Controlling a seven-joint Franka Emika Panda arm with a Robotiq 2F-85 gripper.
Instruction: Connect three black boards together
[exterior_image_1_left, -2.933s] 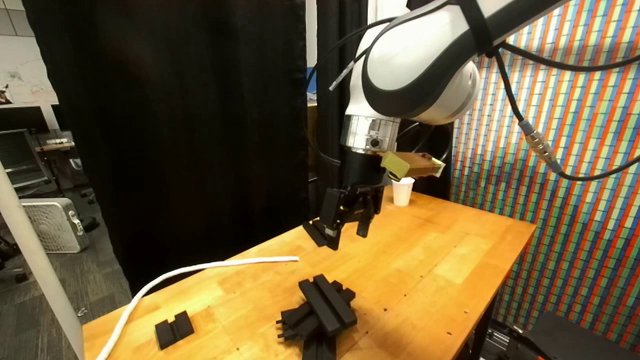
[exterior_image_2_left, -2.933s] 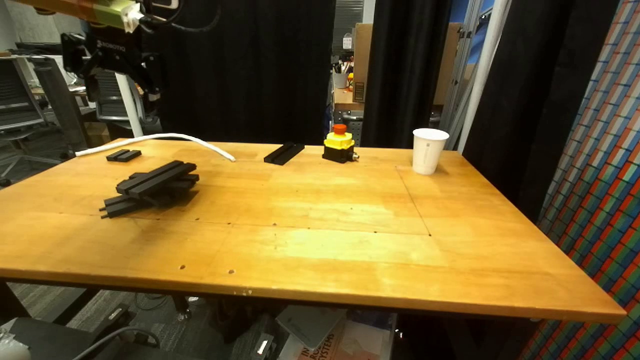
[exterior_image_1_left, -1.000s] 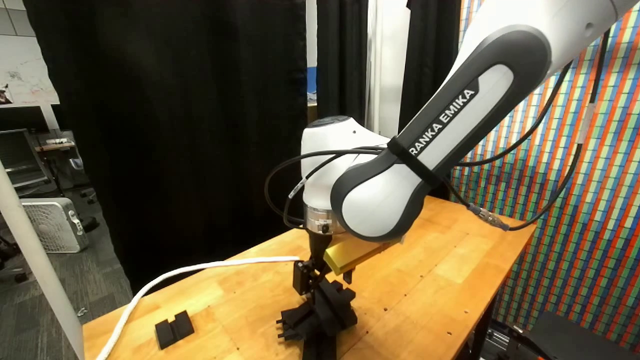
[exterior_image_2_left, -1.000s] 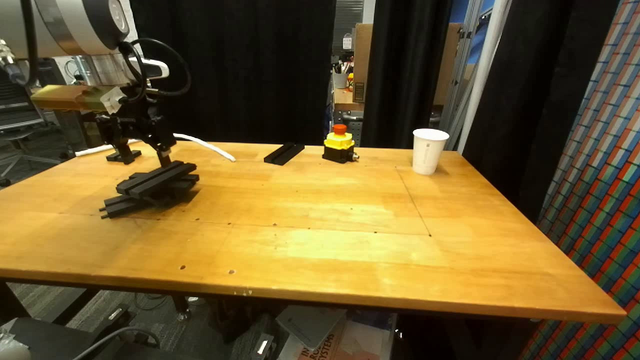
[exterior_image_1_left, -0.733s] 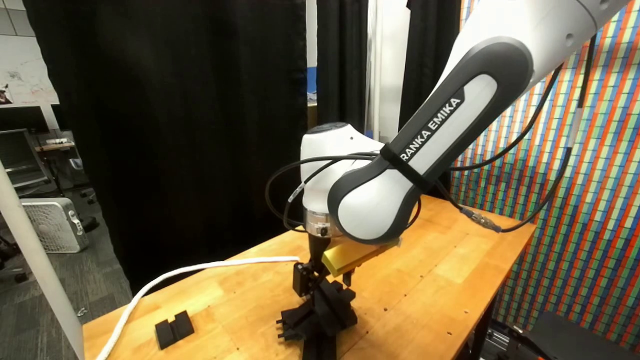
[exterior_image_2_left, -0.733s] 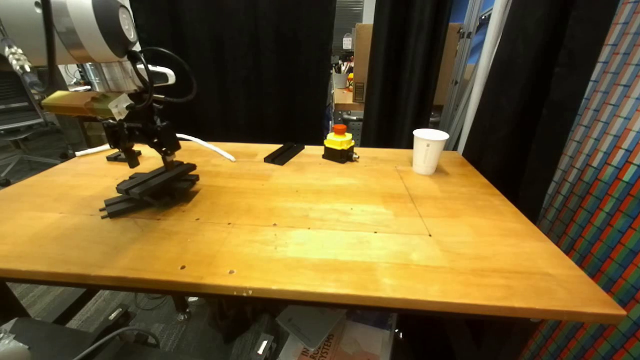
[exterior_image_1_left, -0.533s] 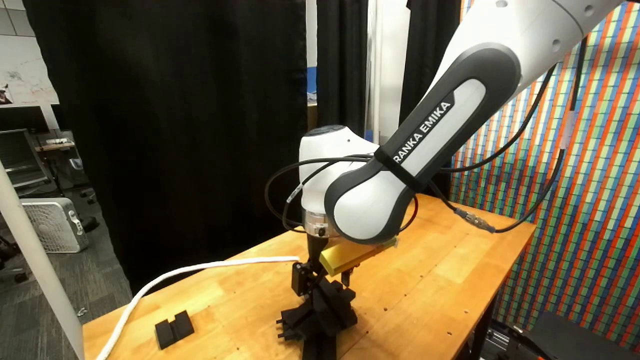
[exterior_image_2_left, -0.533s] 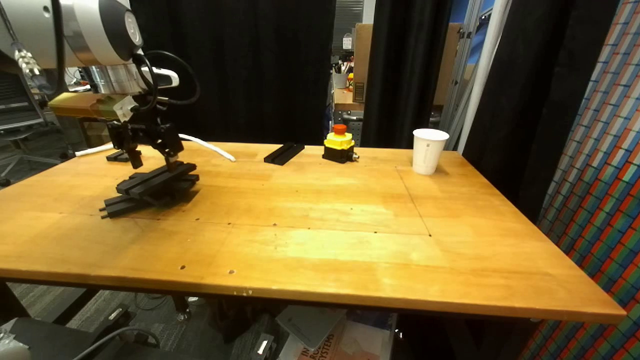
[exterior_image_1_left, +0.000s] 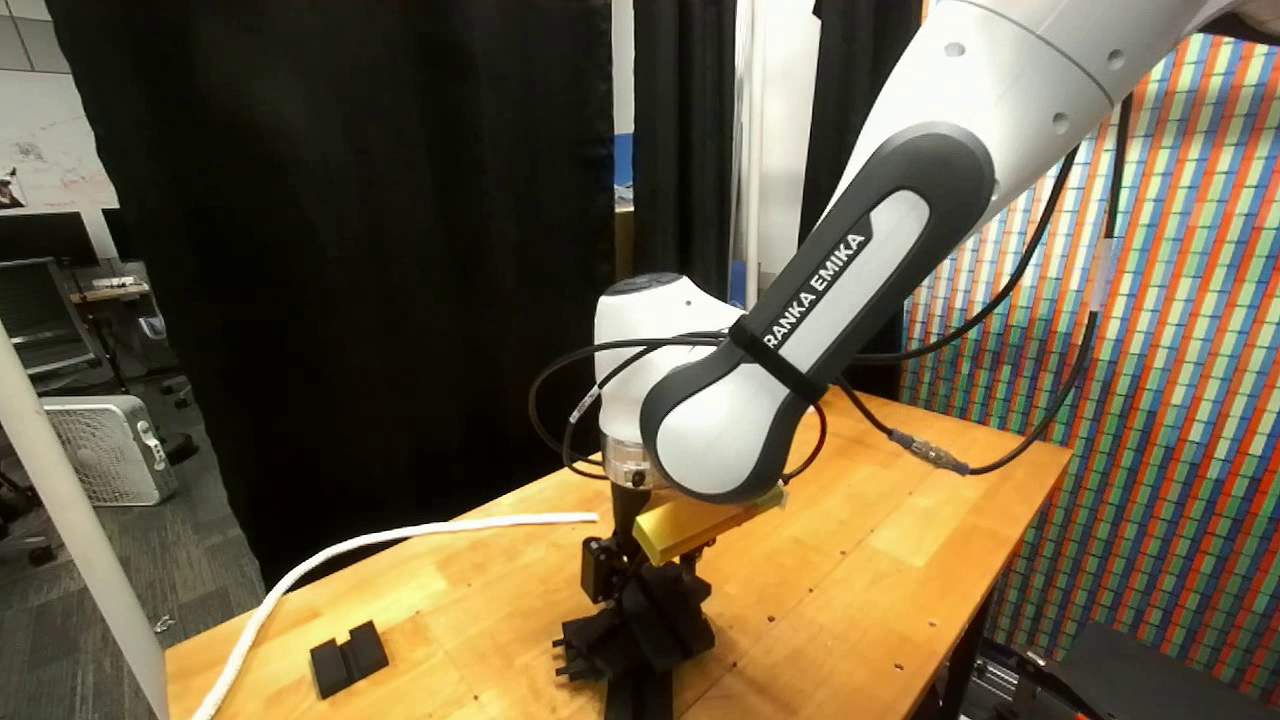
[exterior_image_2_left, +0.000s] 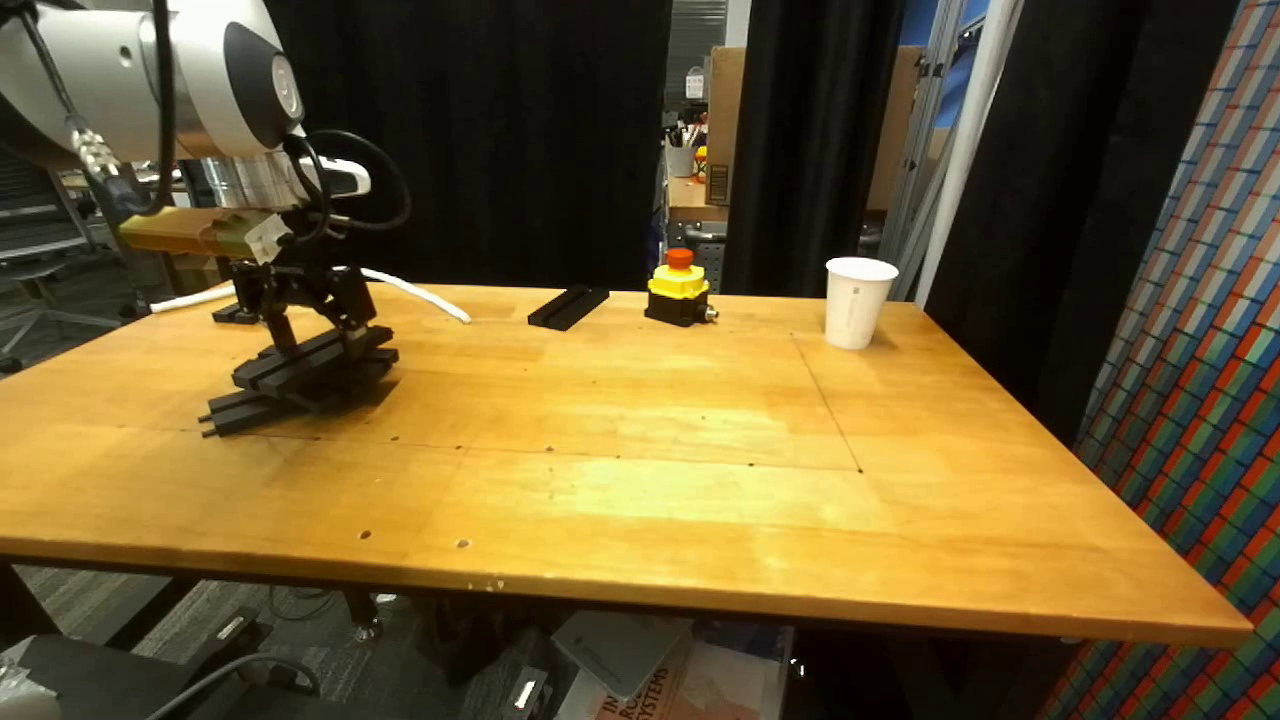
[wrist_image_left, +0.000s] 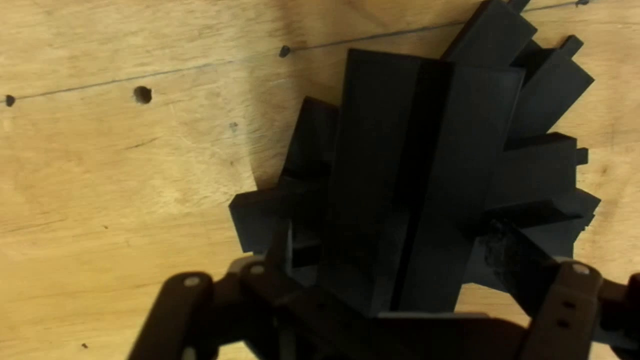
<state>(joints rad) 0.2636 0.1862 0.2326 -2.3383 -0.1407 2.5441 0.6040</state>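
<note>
Several matte black boards lie in a crossed pile. The top board, with a groove along its length, shows in an exterior view (exterior_image_2_left: 312, 358) and in the wrist view (wrist_image_left: 380, 135). Lower boards with small pegs stick out beneath it (wrist_image_left: 555, 95), also in an exterior view (exterior_image_1_left: 590, 640). My gripper (exterior_image_2_left: 320, 345) is low over the pile. In the wrist view its fingers (wrist_image_left: 392, 240) stand apart, one on each side of the top board. I see gaps between fingers and board. Another black board (exterior_image_2_left: 568, 307) lies alone near the table's back edge.
A small black block (exterior_image_1_left: 348, 660) lies near a white curved strip (exterior_image_1_left: 400, 533). A yellow and black stop button with a red top (exterior_image_2_left: 679, 288) and a white paper cup (exterior_image_2_left: 856, 305) stand on the wooden table (exterior_image_2_left: 700, 520). A black curtain (exterior_image_1_left: 340, 250) hangs behind.
My gripper has come from above the table across to the pile and lowered. In the last half second its fingers sank to either side of the top board. The boards have not moved.
</note>
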